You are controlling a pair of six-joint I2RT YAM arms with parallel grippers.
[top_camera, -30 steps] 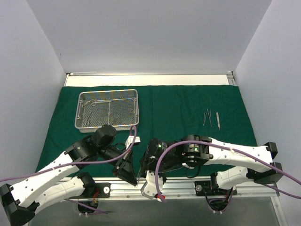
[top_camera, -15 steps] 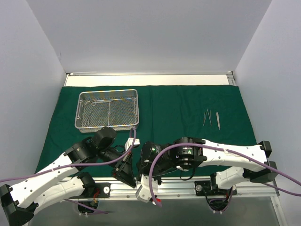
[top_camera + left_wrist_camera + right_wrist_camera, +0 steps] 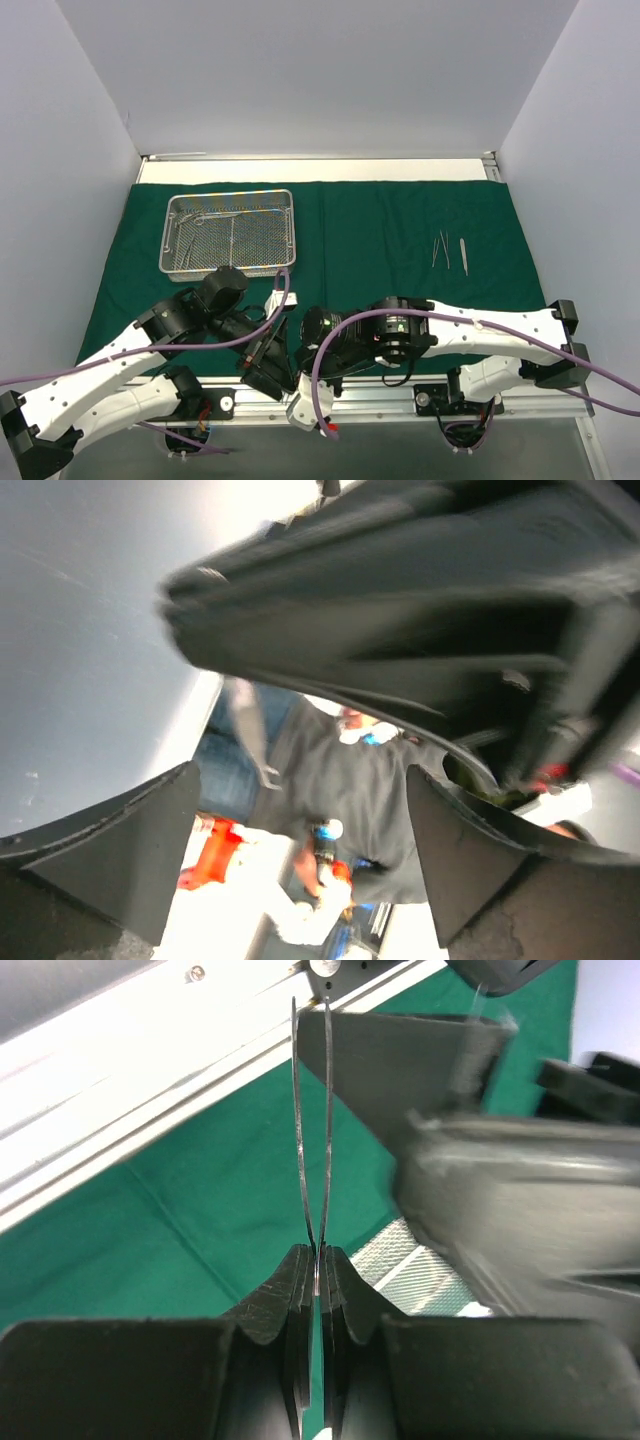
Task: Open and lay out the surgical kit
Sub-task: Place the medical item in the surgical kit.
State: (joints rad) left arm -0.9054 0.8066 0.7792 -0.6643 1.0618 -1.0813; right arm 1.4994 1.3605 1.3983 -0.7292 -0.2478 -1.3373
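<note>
Over green cloth [image 3: 150, 1220], right end effector [image 3: 316, 1260] pinches forceps [image 3: 315, 1240]; left end effector [image 3: 300, 830] wide.

The big dark green cloth [image 3: 400, 215] is soft and matt, with a few light creases. The rectangular silver wire-mesh tray [image 3: 230, 193] is bare metal that shines a little, and its bottom is a fine, rough-looking net. Right of the tray, the slim steel tools [image 3: 445, 250] are smooth and shiny. The thin silver metal tweezers [image 3: 311, 1225] are smooth and glossy. The right end effector [image 3: 317, 1260] has black plastic fingers [image 3: 275, 1300], matt and a bit grainy. The left end effector [image 3: 305, 845] is dull black plastic too. The white arm shells [image 3: 500, 322] are smooth, glossy plastic.
</note>
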